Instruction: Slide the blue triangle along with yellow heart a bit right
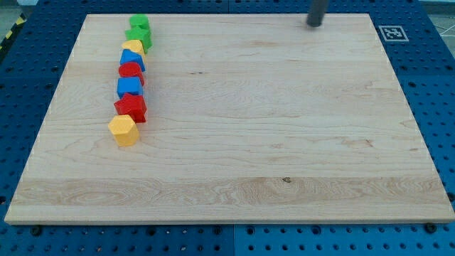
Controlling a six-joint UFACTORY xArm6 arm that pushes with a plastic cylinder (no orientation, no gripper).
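Observation:
Several blocks stand in a tight column at the view's left on the wooden board (270,142). From top to bottom: a green block (140,23), a second green block (138,35), the yellow heart (134,48), the blue triangle (132,59), a red block (131,71), a blue block (129,87), a red star-like block (131,107) and a yellow hexagon (124,130). The yellow heart touches the blue triangle just below it. My tip (314,23) is at the view's top right, far to the right of the whole column and touching no block.
A black-and-white marker tag (392,33) sits at the board's top right corner. A blue perforated table (437,107) surrounds the board on all sides.

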